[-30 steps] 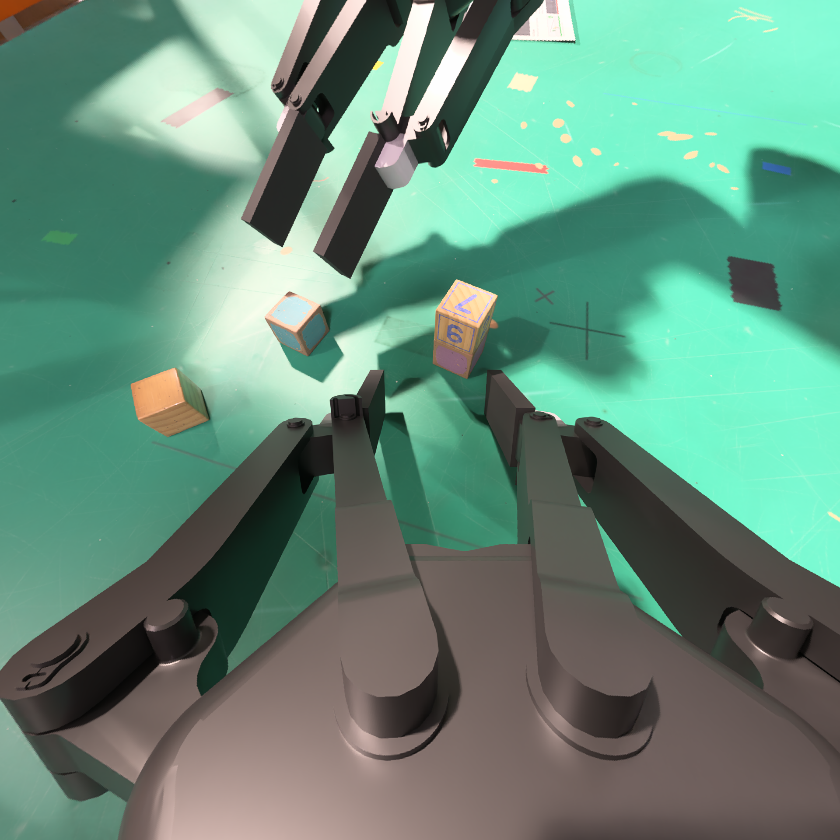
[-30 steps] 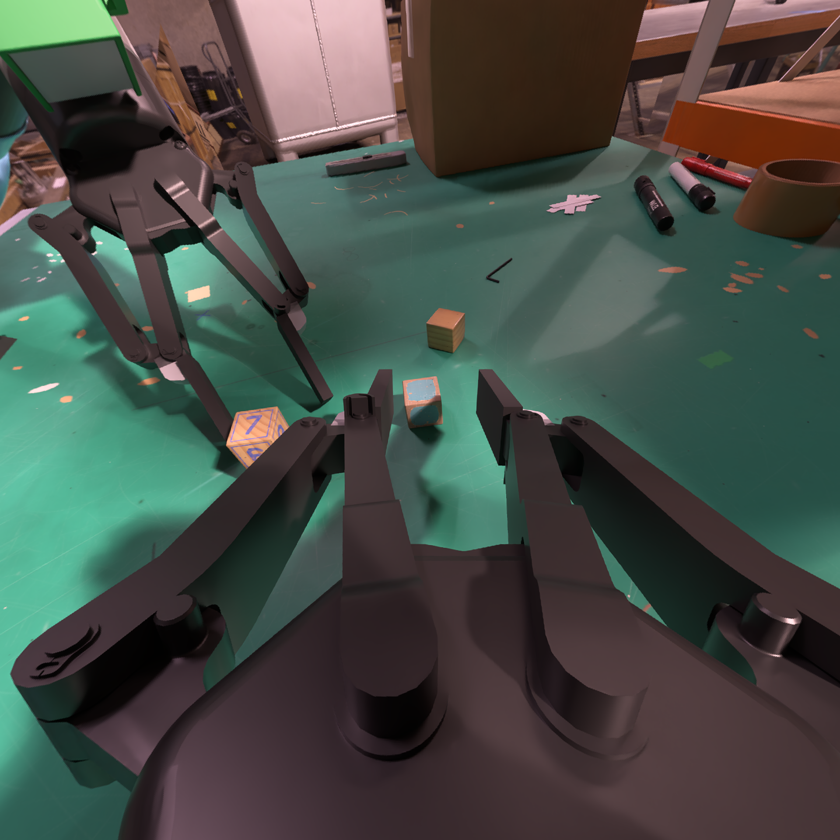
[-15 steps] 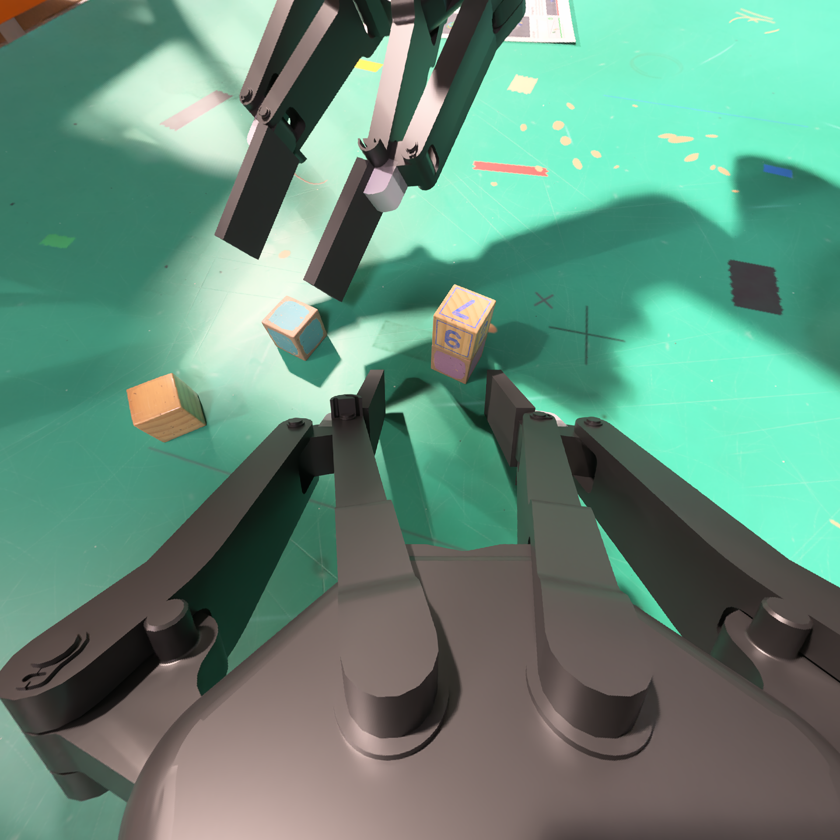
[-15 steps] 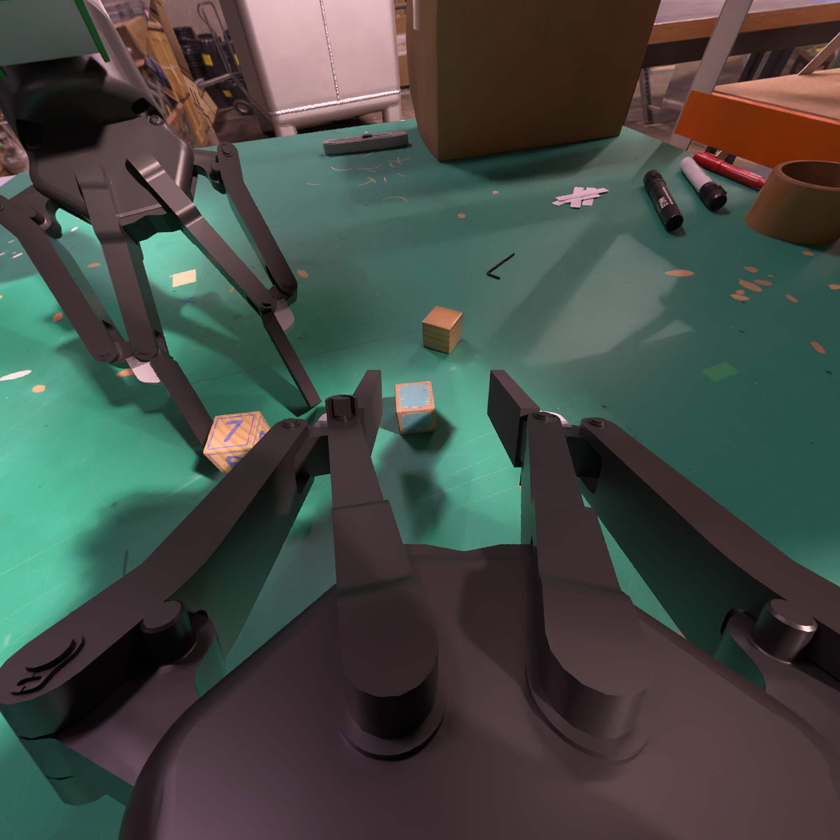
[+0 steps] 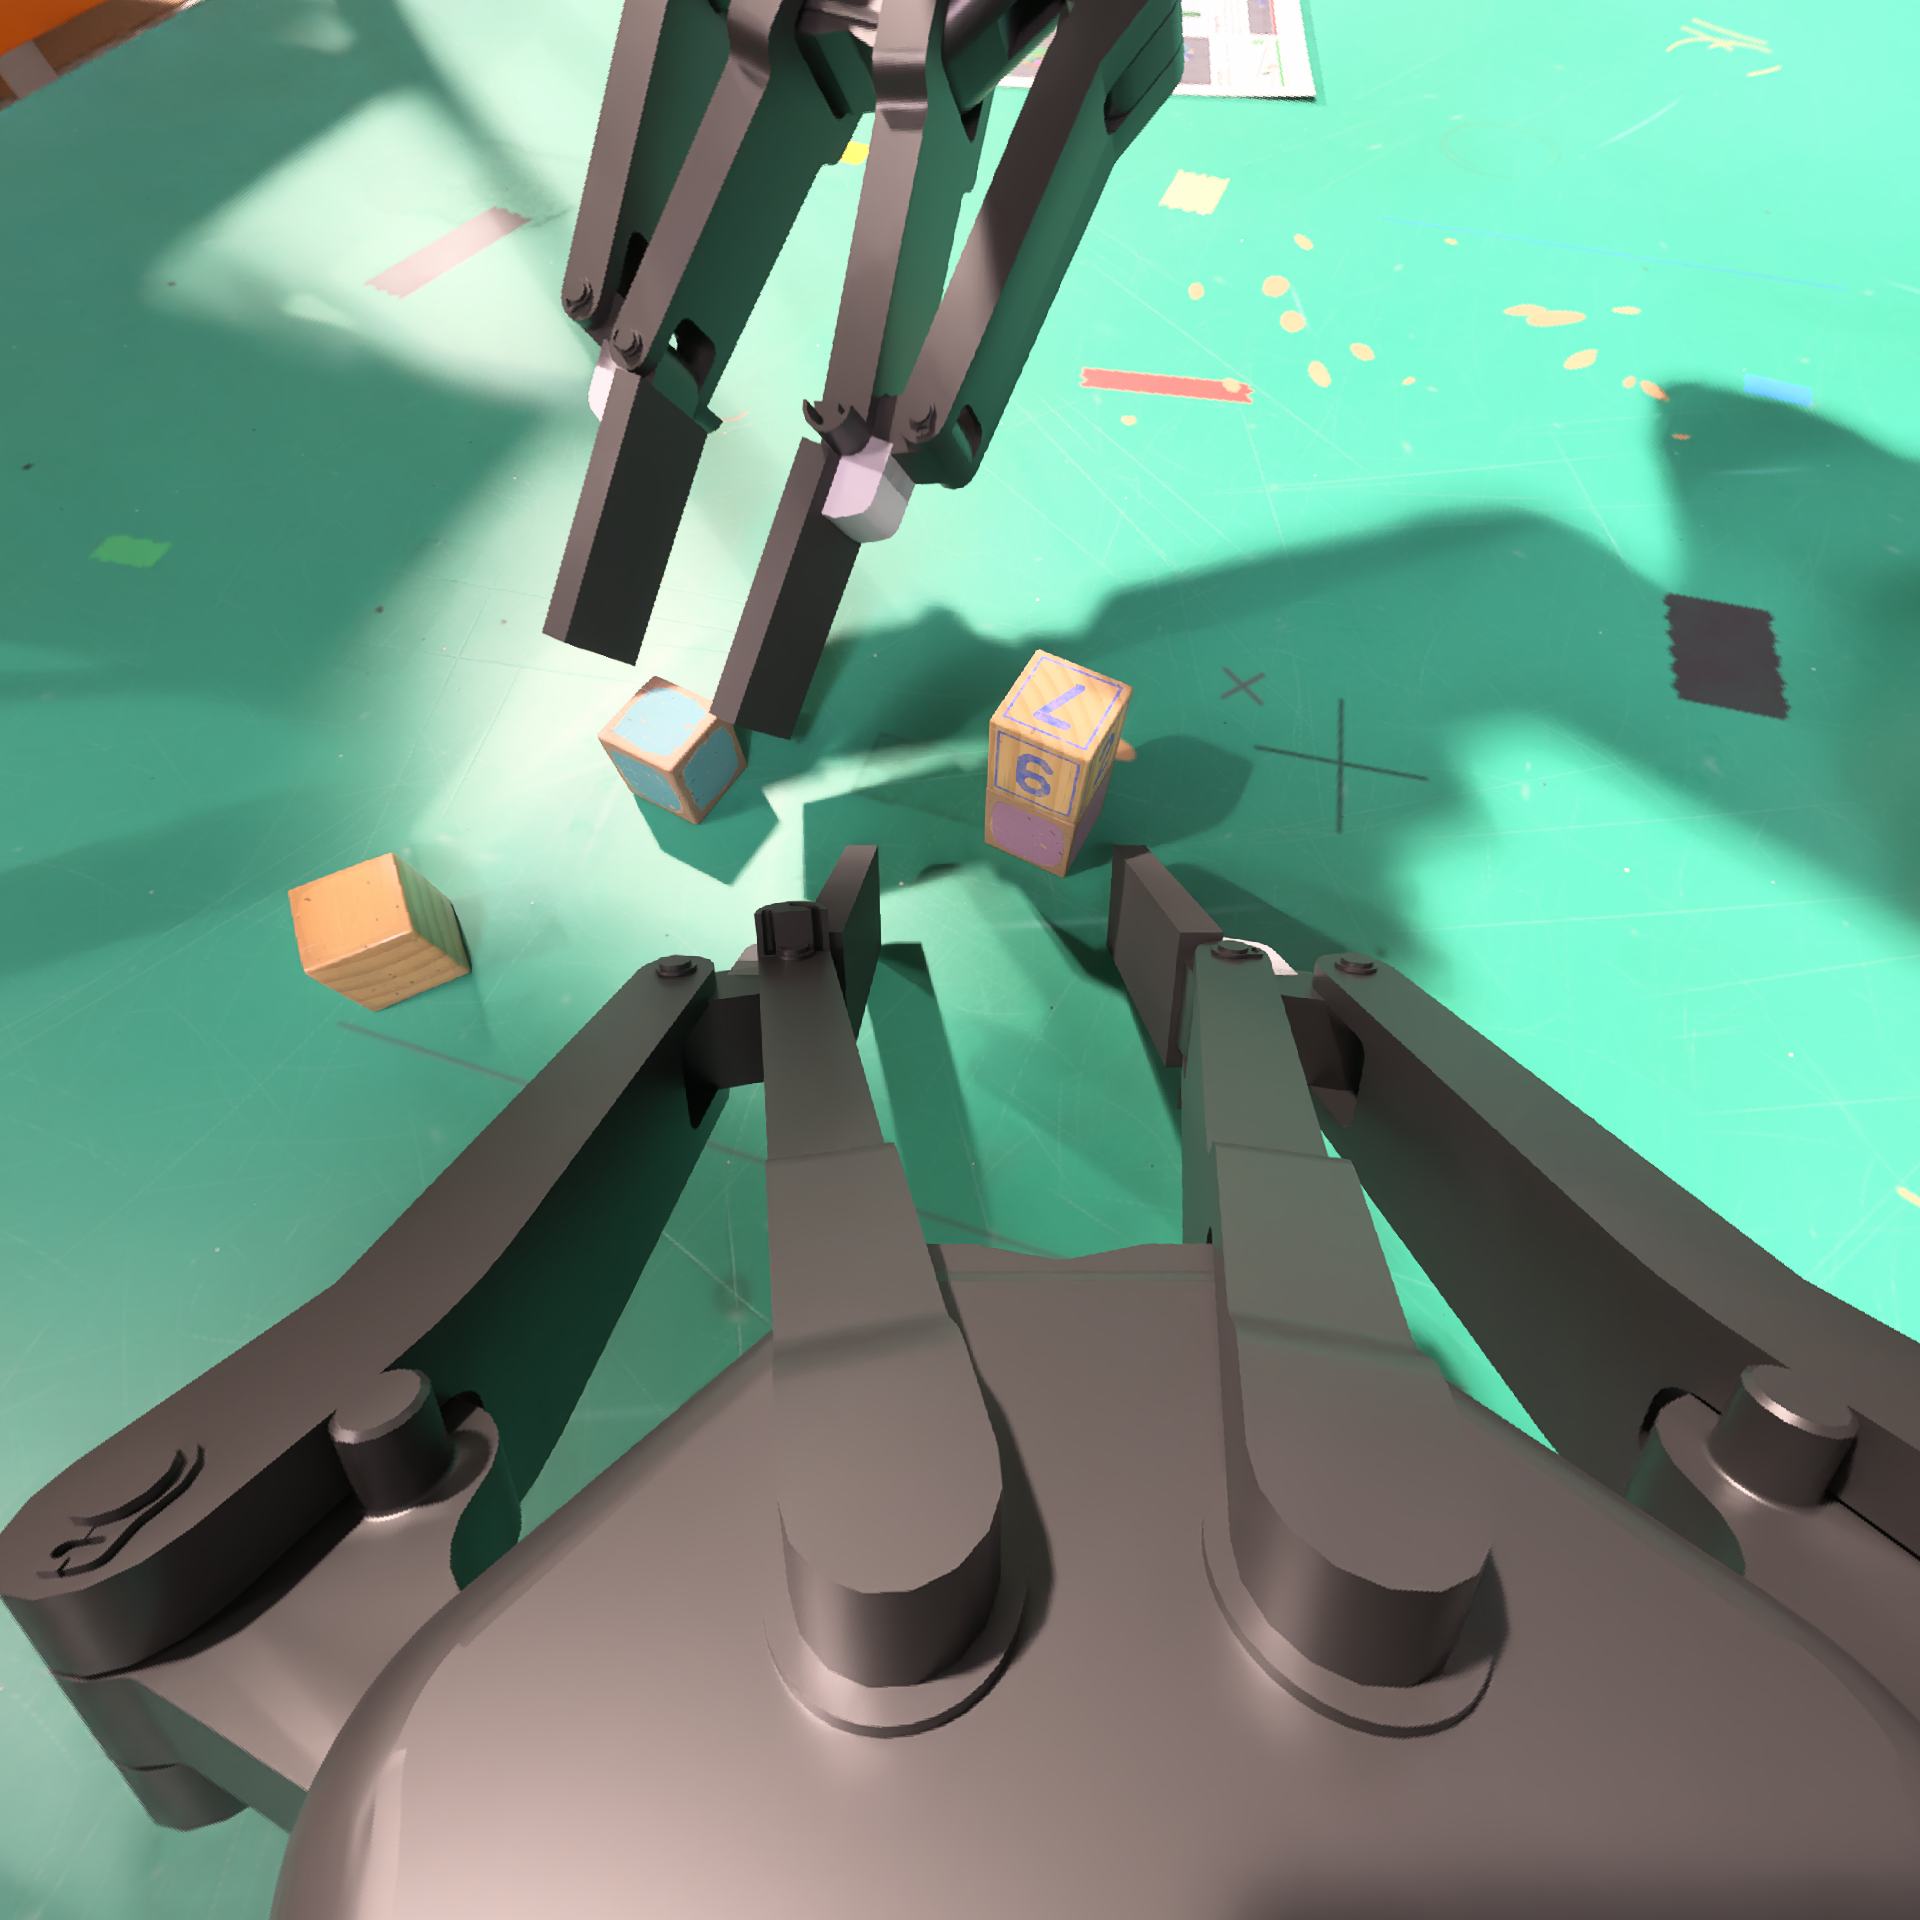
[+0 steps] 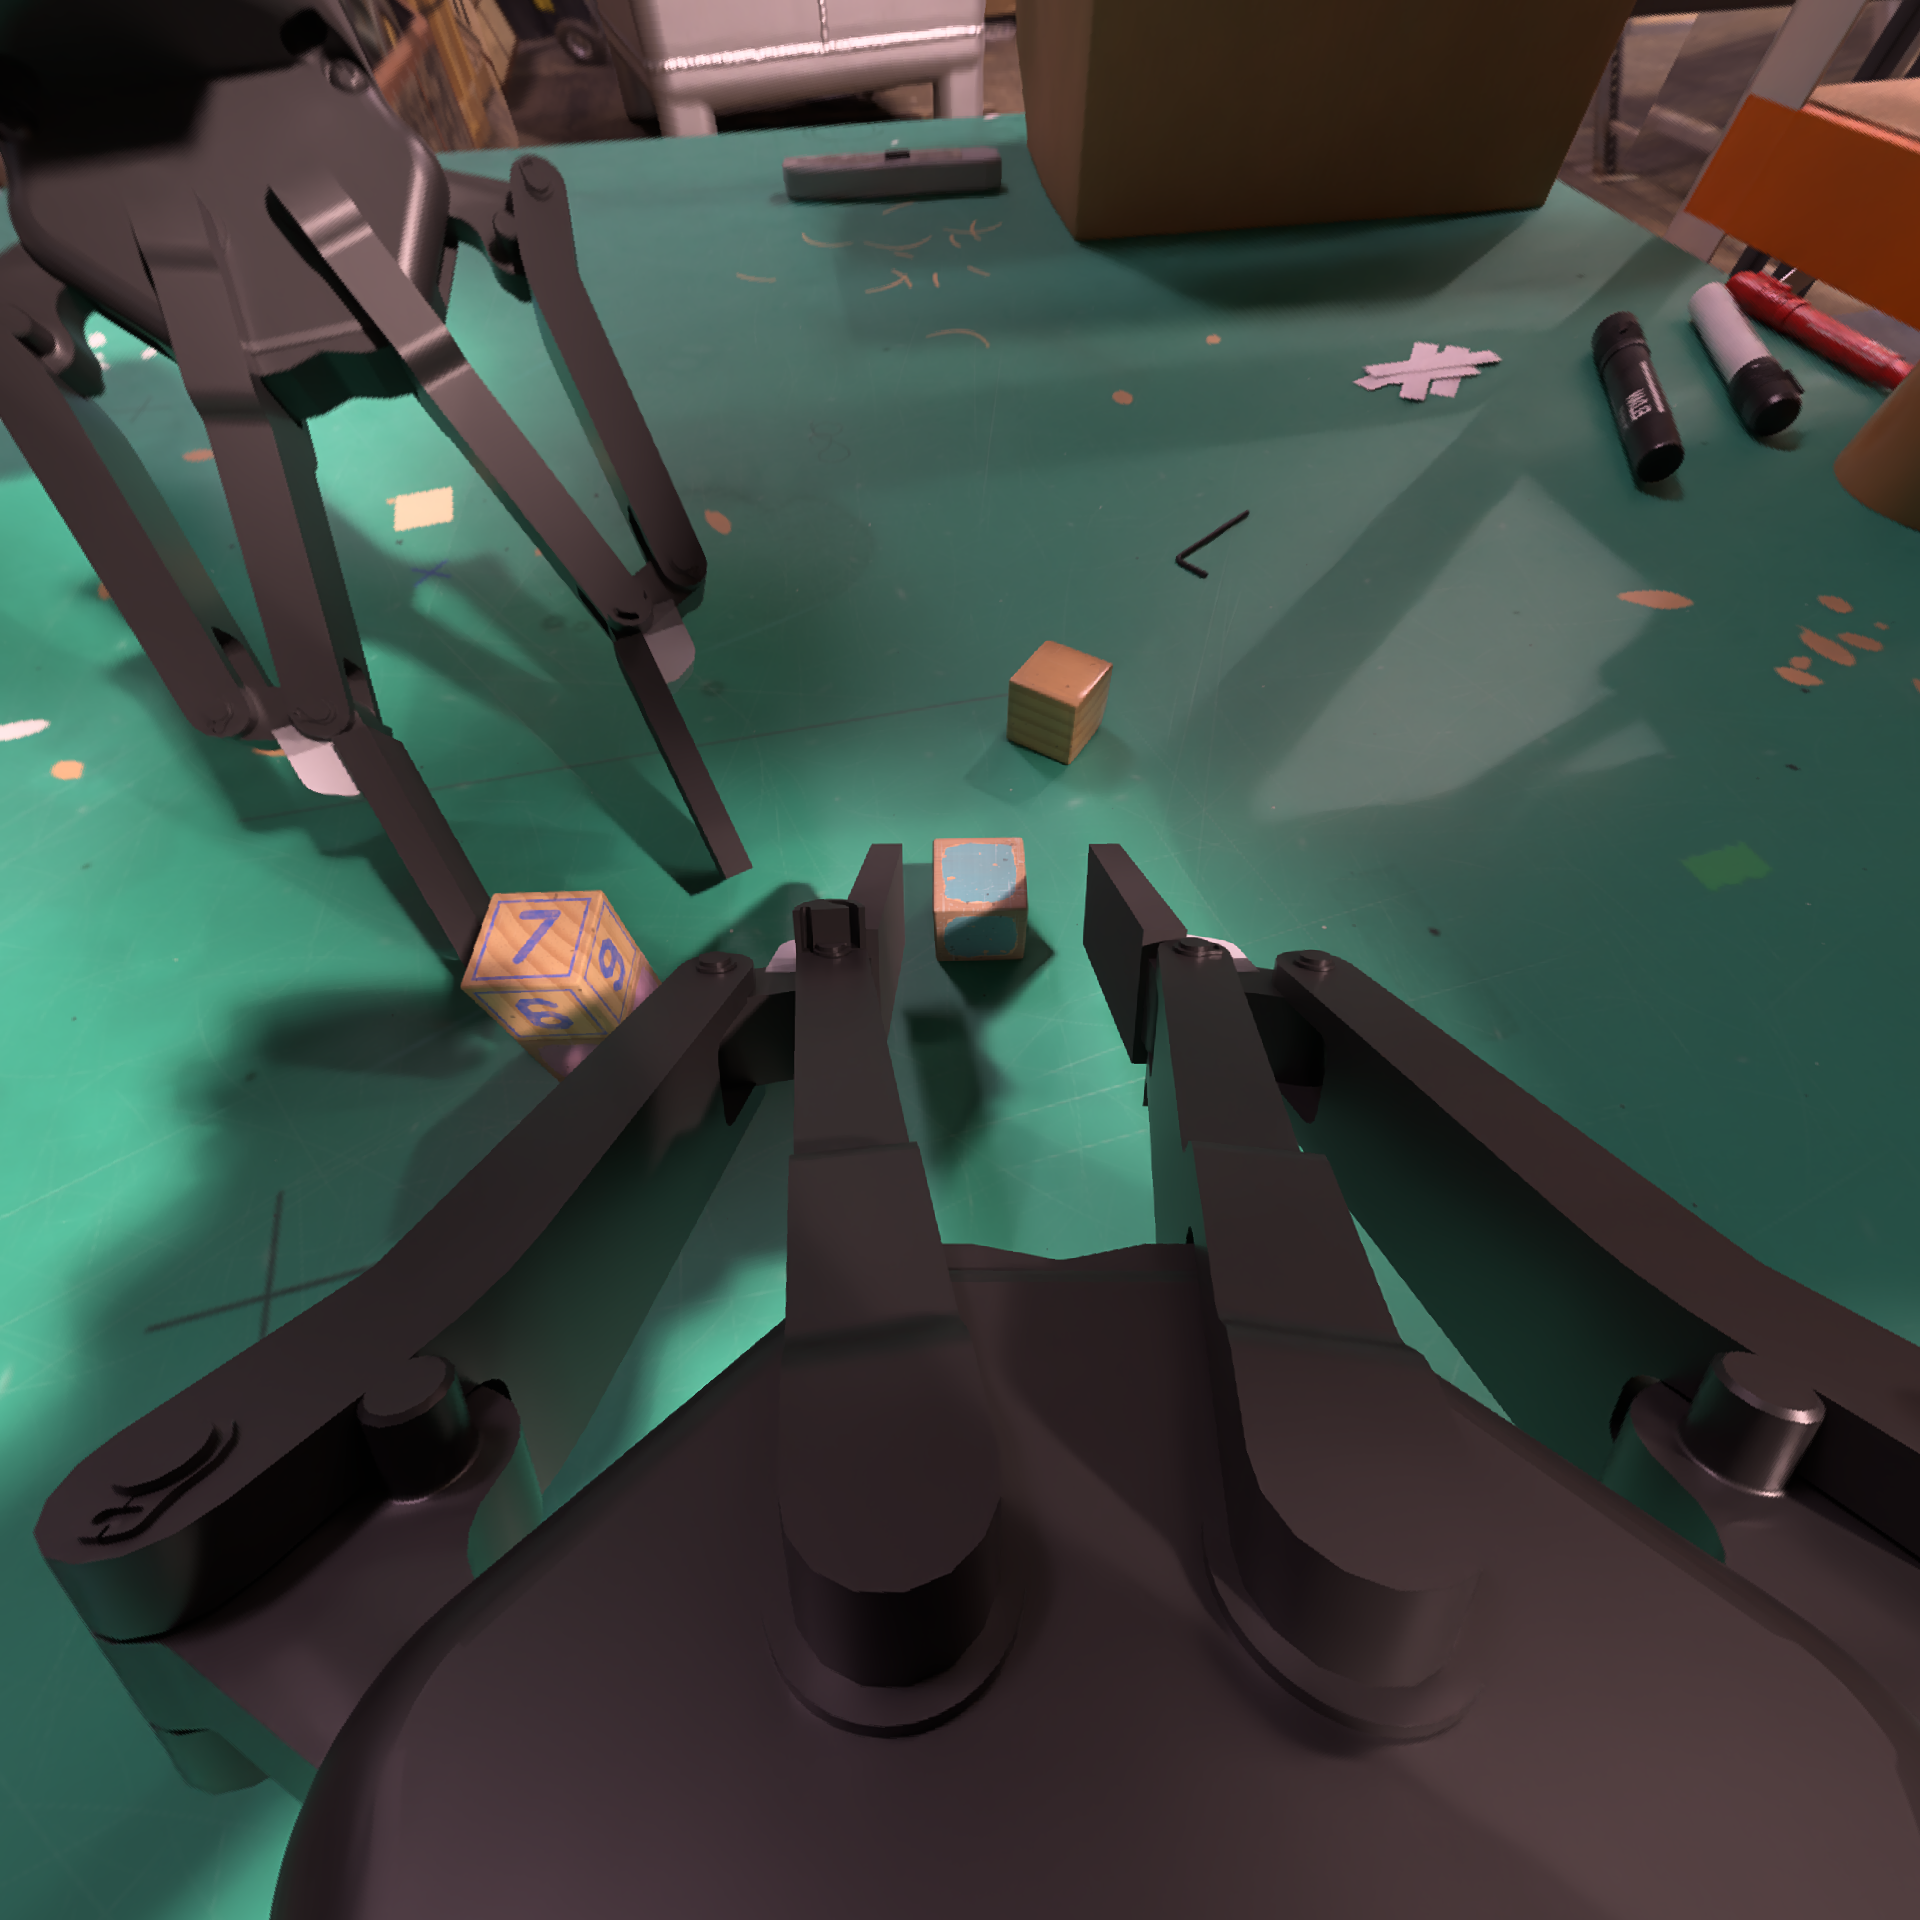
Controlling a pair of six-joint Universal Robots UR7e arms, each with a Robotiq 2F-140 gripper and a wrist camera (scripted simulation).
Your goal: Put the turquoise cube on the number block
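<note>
The turquoise cube lies on the green mat between the fingertips of my right gripper, which is open and low over it; it also shows in the left wrist view. The number block stands on a purple block, just ahead of my left gripper, which is open and empty. In the right wrist view the number block sits at the left beside my own finger. The right gripper shows from the left wrist view, hovering at the cube.
A plain wooden cube lies left of the turquoise cube; in the right wrist view it is beyond it. A cardboard box, markers, a hex key and a grey bar lie farther off.
My right gripper has come down and forward so its open fingers now straddle the turquoise cube. The left gripper and the blocks have stayed put.
</note>
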